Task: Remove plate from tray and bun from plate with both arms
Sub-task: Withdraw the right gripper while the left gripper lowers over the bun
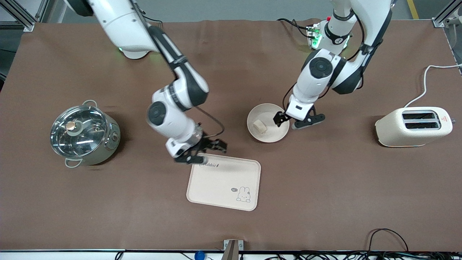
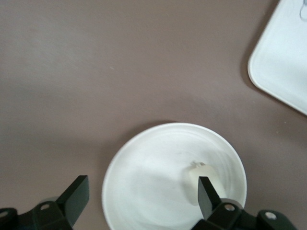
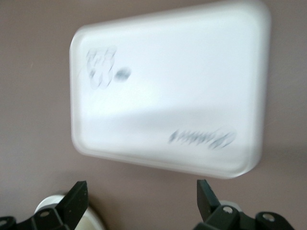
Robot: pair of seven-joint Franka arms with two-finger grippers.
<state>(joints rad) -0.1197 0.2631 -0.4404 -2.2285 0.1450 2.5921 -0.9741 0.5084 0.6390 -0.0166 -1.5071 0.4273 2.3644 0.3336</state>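
Cream bun (image 2: 199, 179) sits on plate (image 1: 278, 135) under my left gripper (image 1: 293, 122), jaws apart, still well above it; right gripper (image 1: 202, 151) spread over tray (image 1: 223, 184) edge.

Table (image 1: 325, 202) (brown) bears tray (image 1: 220, 187), plate (image 1: 278, 135), pot (image 1: 85, 133), toaster (image 1: 413, 126).

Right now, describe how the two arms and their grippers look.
Both arms are glossy white, rounded segments with black joint bands and round black caps. A thin black cable loops beside each wrist. The left gripper and right gripper are black, each with two angular fingers. Green lights glow at both bases.
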